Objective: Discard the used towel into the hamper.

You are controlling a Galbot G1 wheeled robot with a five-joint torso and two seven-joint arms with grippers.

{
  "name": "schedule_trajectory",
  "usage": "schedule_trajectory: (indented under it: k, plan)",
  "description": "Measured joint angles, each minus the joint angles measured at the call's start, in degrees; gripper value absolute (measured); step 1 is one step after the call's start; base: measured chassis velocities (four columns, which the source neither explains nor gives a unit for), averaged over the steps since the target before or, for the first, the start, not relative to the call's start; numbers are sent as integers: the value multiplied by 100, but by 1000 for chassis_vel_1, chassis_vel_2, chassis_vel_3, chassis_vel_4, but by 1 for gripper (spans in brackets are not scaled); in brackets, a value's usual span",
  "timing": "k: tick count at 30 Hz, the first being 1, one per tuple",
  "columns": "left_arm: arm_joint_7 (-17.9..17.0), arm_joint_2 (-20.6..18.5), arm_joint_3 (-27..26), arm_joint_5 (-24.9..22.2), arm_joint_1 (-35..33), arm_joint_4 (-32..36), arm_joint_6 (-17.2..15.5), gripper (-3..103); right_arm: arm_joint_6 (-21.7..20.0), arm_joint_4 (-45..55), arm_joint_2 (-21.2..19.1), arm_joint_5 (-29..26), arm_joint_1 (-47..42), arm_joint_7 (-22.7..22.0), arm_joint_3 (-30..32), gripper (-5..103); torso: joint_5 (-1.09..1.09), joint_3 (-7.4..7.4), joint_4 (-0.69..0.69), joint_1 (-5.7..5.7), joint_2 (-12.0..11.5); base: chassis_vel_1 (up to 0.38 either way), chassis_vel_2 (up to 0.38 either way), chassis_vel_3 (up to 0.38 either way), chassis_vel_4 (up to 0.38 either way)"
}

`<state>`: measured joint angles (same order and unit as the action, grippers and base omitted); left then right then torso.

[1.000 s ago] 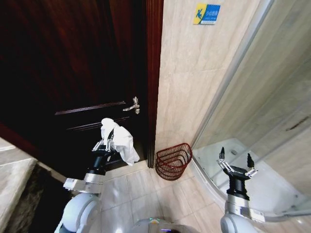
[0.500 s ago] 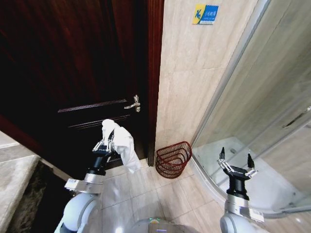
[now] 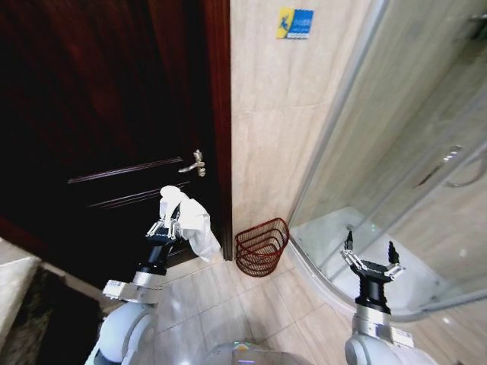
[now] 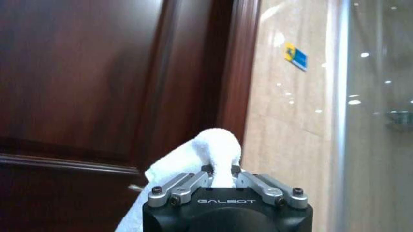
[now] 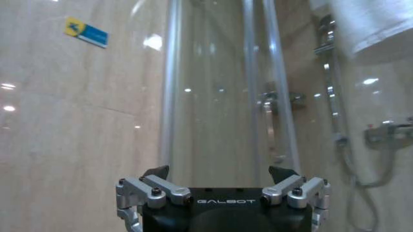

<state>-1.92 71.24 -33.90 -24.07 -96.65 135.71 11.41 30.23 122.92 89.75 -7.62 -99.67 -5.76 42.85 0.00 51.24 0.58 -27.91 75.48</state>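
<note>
The dark wooden door (image 3: 114, 114) fills the left half of the head view, with a metal lever handle (image 3: 195, 163) near its right edge at mid-height. In front of its lower panel, in the lower left of the frame, the left tool (image 3: 165, 225) is raised upright with its fingers clamped on the white towel (image 3: 192, 220). The cloth bunches above the fingertips and hangs down the right side of the tool, its tail ending above the tiled floor (image 3: 228, 304). In the left wrist view the left tool (image 4: 219, 170) pinches a rounded fold of the towel (image 4: 210, 147) between its fingers, with the door (image 4: 84, 87) behind it and a beige tiled wall (image 4: 287, 121) beyond the frame.

Just right of the door frame, low in the centre of the head view, the hamper (image 3: 261, 247) stands on the floor against the beige wall (image 3: 281, 129), tilted so that its open mouth shows. It sits well apart from the towel, lower and to the right of it. A small blue and yellow sign (image 3: 294, 23) is fixed high on the wall above.

Right of the hamper runs the curved glass shower enclosure (image 3: 396, 152). In the lower right of the frame the right tool (image 3: 370, 257) points upward with its fingers spread apart and nothing between them. The right wrist view shows the right tool (image 5: 219, 176) with its fingers wide apart, facing the glass (image 5: 258, 87).
</note>
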Motion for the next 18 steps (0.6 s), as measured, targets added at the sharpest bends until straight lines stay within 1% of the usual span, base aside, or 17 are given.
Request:
schedule_trajectory:
  k: [18]
  plan:
    - [-45, -15, 56, 3, 50, -66, -28, 8, 29, -22, -25, 23, -6, 5, -26, 100, 0, 0, 0, 0, 1, -116, -123, -114, -116]
